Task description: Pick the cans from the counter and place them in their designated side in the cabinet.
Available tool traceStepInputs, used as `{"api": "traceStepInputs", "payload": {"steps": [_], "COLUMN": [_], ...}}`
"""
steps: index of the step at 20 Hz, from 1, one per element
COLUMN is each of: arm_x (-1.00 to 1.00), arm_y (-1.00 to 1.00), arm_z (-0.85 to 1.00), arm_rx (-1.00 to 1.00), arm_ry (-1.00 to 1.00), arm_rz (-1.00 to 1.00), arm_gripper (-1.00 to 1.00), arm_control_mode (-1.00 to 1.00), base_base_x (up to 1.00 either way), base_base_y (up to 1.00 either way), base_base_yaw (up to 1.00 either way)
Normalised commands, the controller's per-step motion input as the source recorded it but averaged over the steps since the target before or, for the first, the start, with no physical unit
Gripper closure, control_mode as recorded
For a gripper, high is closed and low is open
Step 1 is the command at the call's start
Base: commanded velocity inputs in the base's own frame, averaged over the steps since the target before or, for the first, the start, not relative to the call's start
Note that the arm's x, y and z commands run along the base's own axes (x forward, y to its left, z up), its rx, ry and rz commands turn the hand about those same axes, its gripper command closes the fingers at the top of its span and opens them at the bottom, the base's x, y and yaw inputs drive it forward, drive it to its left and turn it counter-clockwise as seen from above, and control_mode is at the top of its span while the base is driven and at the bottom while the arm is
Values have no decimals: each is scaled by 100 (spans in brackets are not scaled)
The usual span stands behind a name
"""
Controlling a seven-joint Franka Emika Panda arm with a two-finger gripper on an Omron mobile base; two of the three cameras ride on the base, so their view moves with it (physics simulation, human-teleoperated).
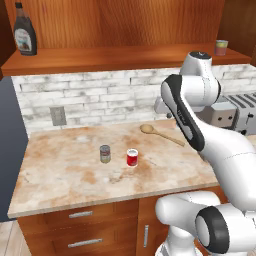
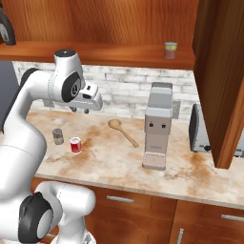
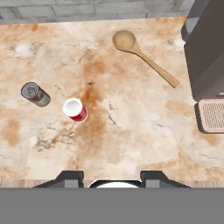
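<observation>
Hand (image 2: 81, 110) high above the desk (image 1: 60, 180), fingers spread open, holding nothing. Below it, red can (image 3: 75, 109) and olive-grey can (image 3: 36, 94) upright just beside each other, not touching, mid-desk. Wooden spoon (image 3: 144, 61) further back, toward a grey coffee machine (image 2: 157, 124). Overhead, cabinet (image 1: 125, 57) shelf with syrup bottle (image 1: 25, 35) at left, small pale can (image 2: 170, 50) at right.

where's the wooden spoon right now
The light wooden spoon lies flat on the beige stone counter, towards the brick wall, between the small red can and the grey coffee machine.
</observation>
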Motion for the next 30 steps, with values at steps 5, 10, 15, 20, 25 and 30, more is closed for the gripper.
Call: {"api": "traceStepInputs", "payload": {"steps": [5, 10, 15, 20, 25, 30], "arm_x": [-11, -22, -10, -2, 0, 0], "arm_y": [13, 17, 18, 23, 22, 12], "arm_z": [0, -4, -2, -16, -19, -16], "arm_rx": [0, 0, 0, 0, 0, 0], "arm_ry": [0, -4, 0, 0, 0, 0], "arm_rz": [0, 0, 1, 0, 0, 0], "arm_gripper": [-100, -100, -100, -100, -100, -100], "arm_control_mode": [-100, -100, -100, -100, -100, -100], "base_base_x": [0, 0, 0, 0, 0, 0], "base_base_y": [0, 0, 0, 0, 0, 0], "base_base_yaw": [0, 0, 0, 0, 0, 0]}}
